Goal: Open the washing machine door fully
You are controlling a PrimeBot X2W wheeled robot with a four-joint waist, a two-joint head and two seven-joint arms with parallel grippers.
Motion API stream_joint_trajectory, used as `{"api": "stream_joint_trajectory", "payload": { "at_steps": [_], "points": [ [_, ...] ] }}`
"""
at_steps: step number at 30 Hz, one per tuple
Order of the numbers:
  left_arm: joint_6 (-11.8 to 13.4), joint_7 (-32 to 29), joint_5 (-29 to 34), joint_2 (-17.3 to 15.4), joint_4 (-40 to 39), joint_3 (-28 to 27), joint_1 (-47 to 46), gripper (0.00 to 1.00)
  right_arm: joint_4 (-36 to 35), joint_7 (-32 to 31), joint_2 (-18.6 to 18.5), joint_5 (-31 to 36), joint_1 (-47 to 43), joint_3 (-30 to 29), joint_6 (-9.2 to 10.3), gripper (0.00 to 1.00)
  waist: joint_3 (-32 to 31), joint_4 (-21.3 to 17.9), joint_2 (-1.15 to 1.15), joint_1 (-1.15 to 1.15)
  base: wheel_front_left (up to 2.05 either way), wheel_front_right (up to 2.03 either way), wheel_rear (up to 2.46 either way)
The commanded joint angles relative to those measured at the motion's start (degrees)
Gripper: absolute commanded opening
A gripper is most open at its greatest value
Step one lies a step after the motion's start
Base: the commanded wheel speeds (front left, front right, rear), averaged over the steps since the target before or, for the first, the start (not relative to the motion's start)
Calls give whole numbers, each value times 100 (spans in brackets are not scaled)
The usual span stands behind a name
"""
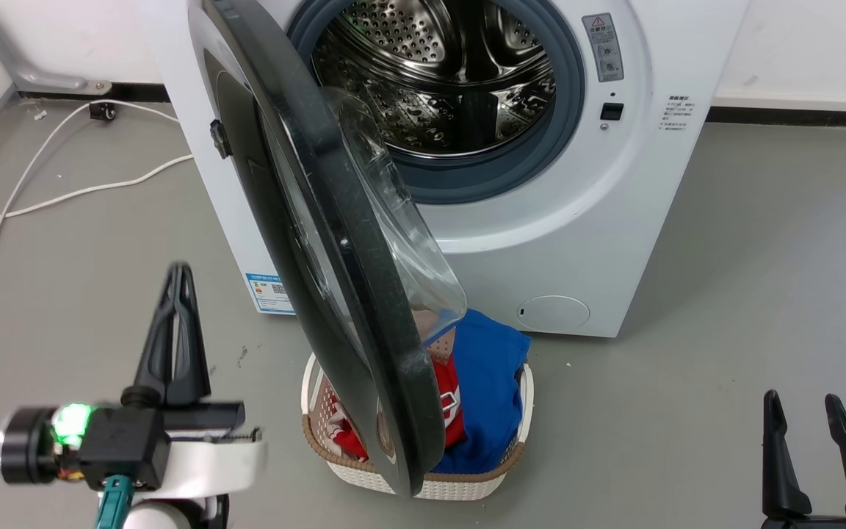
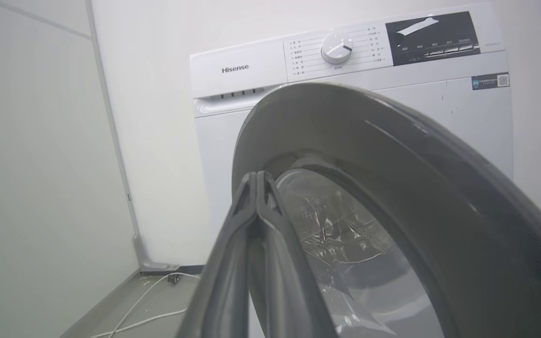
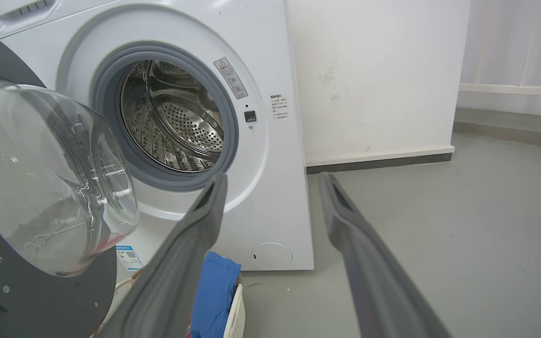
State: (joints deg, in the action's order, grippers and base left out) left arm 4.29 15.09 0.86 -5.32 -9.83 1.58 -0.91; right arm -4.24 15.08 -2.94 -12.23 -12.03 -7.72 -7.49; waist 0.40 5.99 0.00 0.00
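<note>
step in hand: widening the swing. the washing machine door (image 1: 320, 235) stands roughly half open, edge-on to the head camera, hinged at the machine's left side, with its glass bowl facing the drum (image 1: 452, 66).

left gripper (image 1: 178, 275), fingers pressed together on nothing, sits near the door's outer side; contact cannot be told. right gripper (image 1: 801, 400) is spread and empty, well apart.

next move, by judgement: push the inner face leftward, or hook the rim.

obstructions: the left arm in the swing path, the laundry basket (image 1: 423, 486) under the door's free edge, and the cable (image 1: 63, 197) on the floor.
</note>
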Motion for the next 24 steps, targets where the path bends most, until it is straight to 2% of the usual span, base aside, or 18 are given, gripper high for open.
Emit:
{"api": "stream_joint_trajectory", "payload": {
  "at_steps": [1,8,12,19,24],
  "points": [
    [10,11,89,-64,-294,85,-153,0,-7,12,11,-7,-21,3,-1,100,-4,-2,0,0,0,0,0],
    [-117,9,385,-162,-1294,685,-549,0,-9,11,11,8,-14,42,-1,100,-26,-7,0,0,0,0,0],
    [-237,8,504,-164,-1562,1100,-775,0,-5,11,10,41,-12,88,-1,100,-27,-30,0,0,0,0,0],
    [-603,8,517,-58,-1347,2051,-916,0,-18,11,11,59,39,123,-1,100,6,-91,0,0,0,0,0],
    [-726,8,394,36,-870,2639,-811,0,-46,12,11,70,71,133,-1,100,32,-142,0,0,0,0,0]
  ]
}}
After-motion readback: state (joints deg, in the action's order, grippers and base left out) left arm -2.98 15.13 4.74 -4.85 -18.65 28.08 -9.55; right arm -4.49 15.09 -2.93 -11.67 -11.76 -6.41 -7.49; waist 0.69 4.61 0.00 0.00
